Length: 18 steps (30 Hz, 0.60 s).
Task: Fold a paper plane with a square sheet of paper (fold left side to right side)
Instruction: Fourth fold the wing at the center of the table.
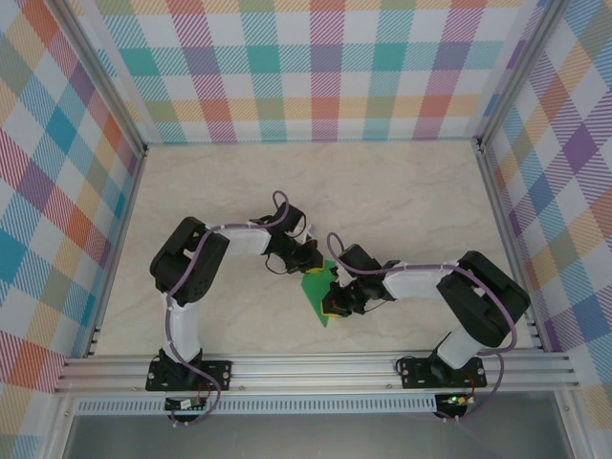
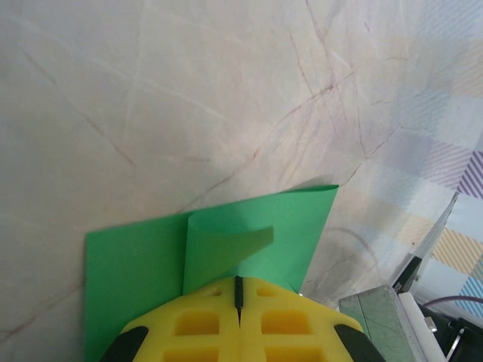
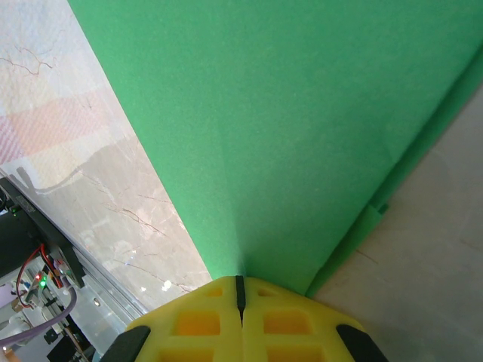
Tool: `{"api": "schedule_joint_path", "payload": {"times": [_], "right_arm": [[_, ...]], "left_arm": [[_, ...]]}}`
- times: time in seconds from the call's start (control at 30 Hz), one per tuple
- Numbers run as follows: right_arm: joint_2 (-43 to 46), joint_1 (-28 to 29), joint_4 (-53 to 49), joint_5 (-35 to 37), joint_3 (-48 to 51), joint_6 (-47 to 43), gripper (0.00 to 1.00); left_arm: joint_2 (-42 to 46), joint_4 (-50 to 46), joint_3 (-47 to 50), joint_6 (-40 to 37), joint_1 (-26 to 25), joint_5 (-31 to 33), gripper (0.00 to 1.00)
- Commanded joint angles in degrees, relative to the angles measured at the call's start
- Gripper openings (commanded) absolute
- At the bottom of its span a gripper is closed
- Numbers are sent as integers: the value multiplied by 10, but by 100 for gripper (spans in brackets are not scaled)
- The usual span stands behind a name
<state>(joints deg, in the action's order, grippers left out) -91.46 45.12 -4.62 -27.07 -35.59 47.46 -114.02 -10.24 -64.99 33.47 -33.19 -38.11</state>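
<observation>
The green paper lies between the arms. The left gripper and right gripper are each fully closed, pinching a paper edge.

The sheet of paper is lying mid-bench, just ahead of the two arm bases. The left gripper is sitting at its twelve o'clock edge and the right gripper at its five o'clock, both touching it.

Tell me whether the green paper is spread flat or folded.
Folded. The green paper has a flap curled over it in the left wrist view; the right wrist view shows a second layer beneath.
</observation>
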Motion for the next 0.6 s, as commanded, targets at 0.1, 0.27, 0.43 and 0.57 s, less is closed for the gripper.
{"api": "schedule_joint_path", "payload": {"times": [0.1,0.27,0.43,0.57], "right_arm": [[-32,7,-89,61,31,-7,0],[-31,8,-86,59,31,-5,0],[-23,8,-54,49,35,-3,0],[9,8,-25,48,24,-15,6]], "left_arm": [[-40,-43,-64,-67,48,21,0],[-59,-52,-85,-85,68,16,0],[-50,-73,-101,-89,85,1,0],[4,-92,-104,-99,92,-1,8]]}}
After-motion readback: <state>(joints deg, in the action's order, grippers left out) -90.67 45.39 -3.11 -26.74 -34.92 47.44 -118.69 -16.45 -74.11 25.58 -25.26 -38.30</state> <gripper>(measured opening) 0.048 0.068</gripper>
